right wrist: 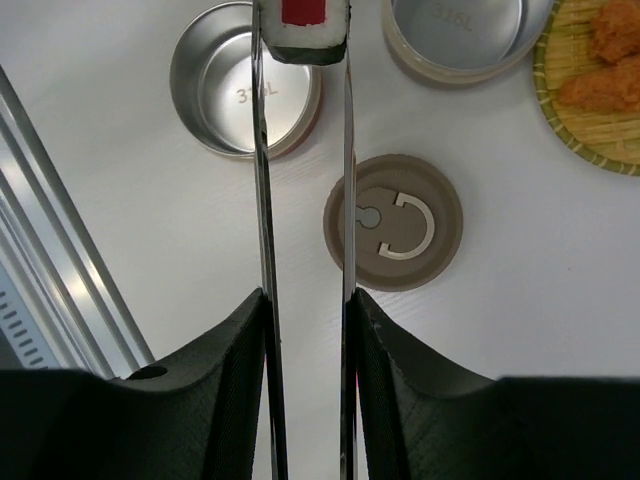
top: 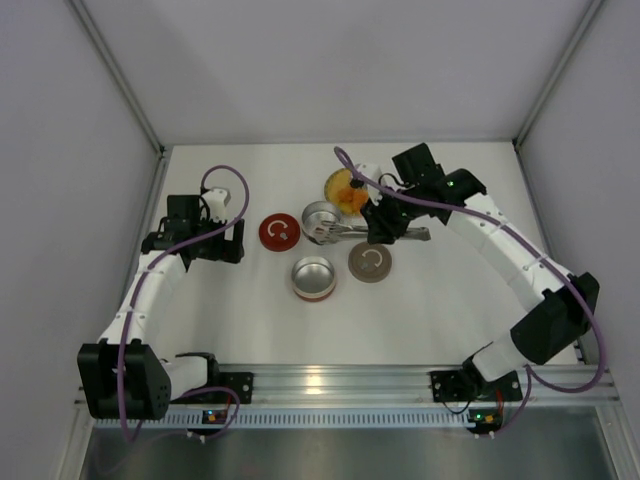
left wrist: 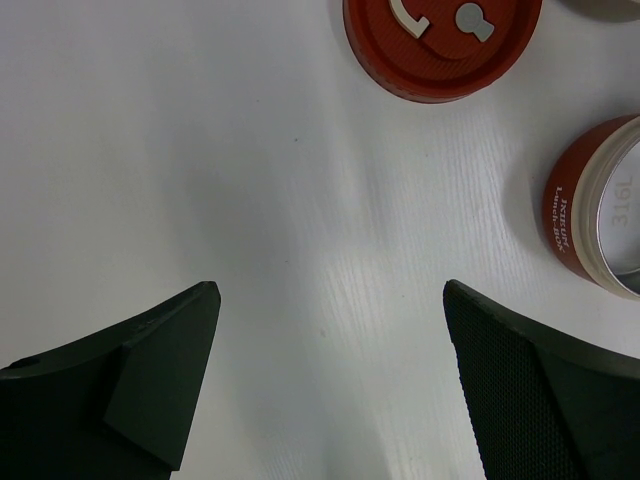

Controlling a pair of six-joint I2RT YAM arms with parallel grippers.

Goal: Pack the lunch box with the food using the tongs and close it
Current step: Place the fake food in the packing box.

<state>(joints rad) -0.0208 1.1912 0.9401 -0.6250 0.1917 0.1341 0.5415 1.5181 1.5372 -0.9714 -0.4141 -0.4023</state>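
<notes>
The worktop (top: 420, 320) is white. One red lid (top: 279, 231), one taupe lid (top: 370, 262), both with pale rings. The steel container (left wrist: 600, 215) has a white-lettered red band. There is a yellow woven plate (right wrist: 575, 125), orange chunks (right wrist: 605, 60), silver tongs (right wrist: 262, 200), a red-topped cube (right wrist: 300, 25) and black right fingers (right wrist: 220, 380).

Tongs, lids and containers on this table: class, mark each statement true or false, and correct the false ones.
1. The right claw is shut on the tongs. True.
2. The tongs grip a cube with a red top. True.
3. The brown lid covers a container. False: it lies flat on the table; the red container and the beige container both stand open.
4. The left claw holds the red lid. False: it is open and empty, and the lid lies apart from it.
5. Orange chunks lie on the woven plate. True.
</notes>
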